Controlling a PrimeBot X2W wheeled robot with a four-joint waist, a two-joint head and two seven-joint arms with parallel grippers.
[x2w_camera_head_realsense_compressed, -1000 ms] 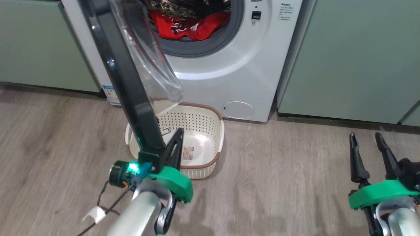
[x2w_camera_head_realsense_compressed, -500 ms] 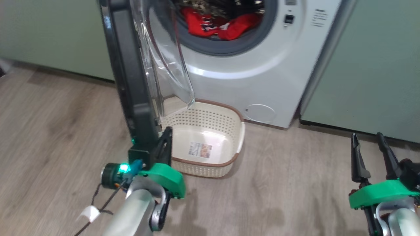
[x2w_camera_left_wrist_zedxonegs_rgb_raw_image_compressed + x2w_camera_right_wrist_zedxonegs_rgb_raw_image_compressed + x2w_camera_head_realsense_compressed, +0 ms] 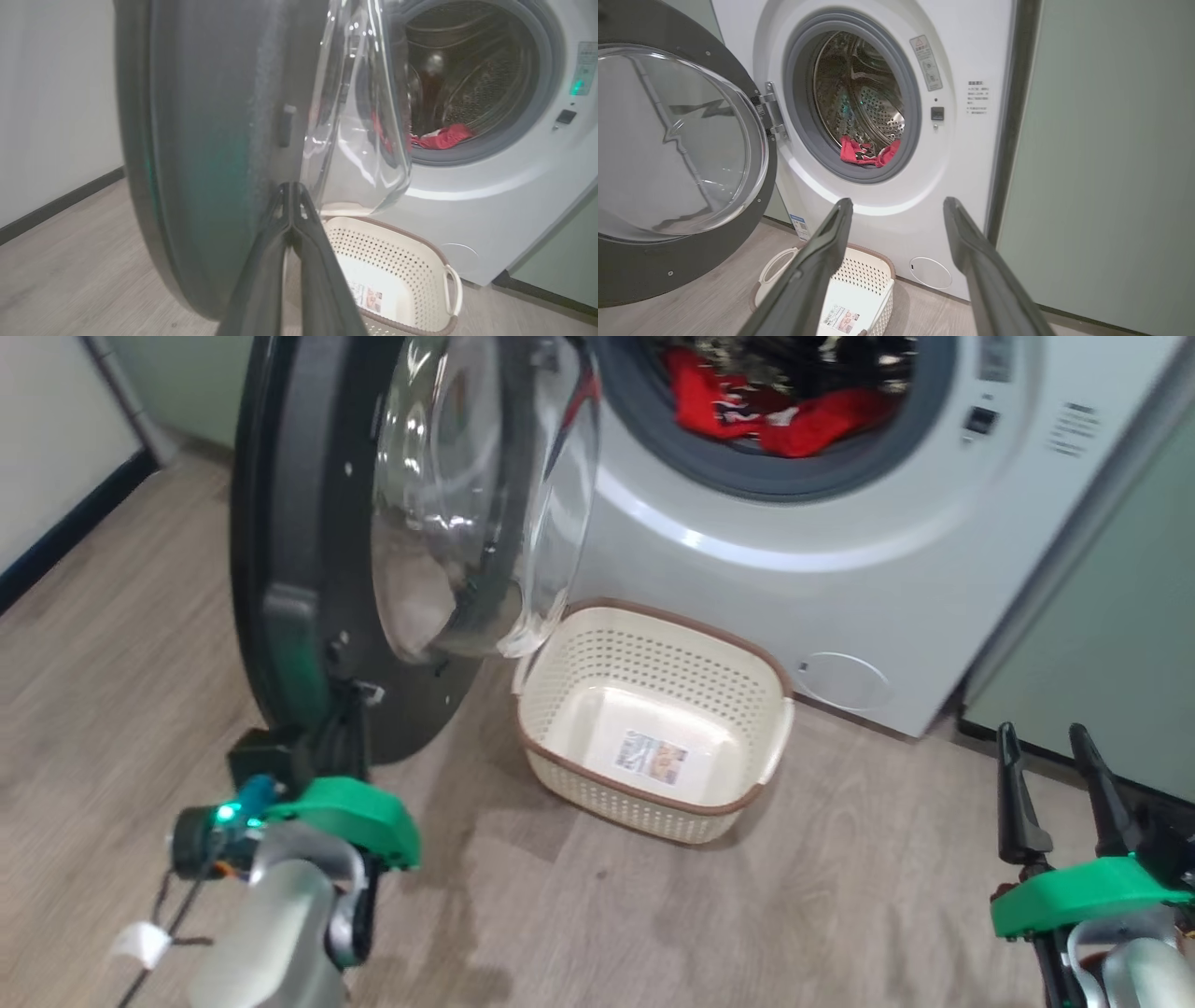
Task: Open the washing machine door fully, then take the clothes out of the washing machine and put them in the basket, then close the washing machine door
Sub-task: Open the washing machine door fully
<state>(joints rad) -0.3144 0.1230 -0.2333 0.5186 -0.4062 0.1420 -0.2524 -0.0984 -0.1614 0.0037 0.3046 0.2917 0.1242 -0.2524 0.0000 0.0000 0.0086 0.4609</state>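
Observation:
The washing machine [image 3: 747, 579] stands white at the back with its drum mouth uncovered. Red clothes [image 3: 775, 411] lie at the front of the drum, also seen as clothes [image 3: 868, 154] past my right fingers. The washing machine door [image 3: 280, 569] hangs wide on its left hinge, inner side and clear window [image 3: 467, 495] facing me. My left gripper [image 3: 355, 709] is shut, its tips pressed against the door's lower black rim [image 3: 210, 154]. The cream basket [image 3: 747, 658] sits on the floor below the drum. My right gripper [image 3: 1055, 775] hovers open at the lower right, holding nothing.
Pale green cabinets [image 3: 1120, 644] flank the machine on the right. A white wall with dark skirting [image 3: 56, 467] runs along the far left. A small round white panel [image 3: 845, 681] sits low on the machine. Wood floor [image 3: 840, 915] lies open in front of the basket.
The head camera has turned left. The door has swung further open, from edge-on to showing its inner face, with my shut left gripper moving along at its lower rim. The right gripper keeps its place only in the head view.

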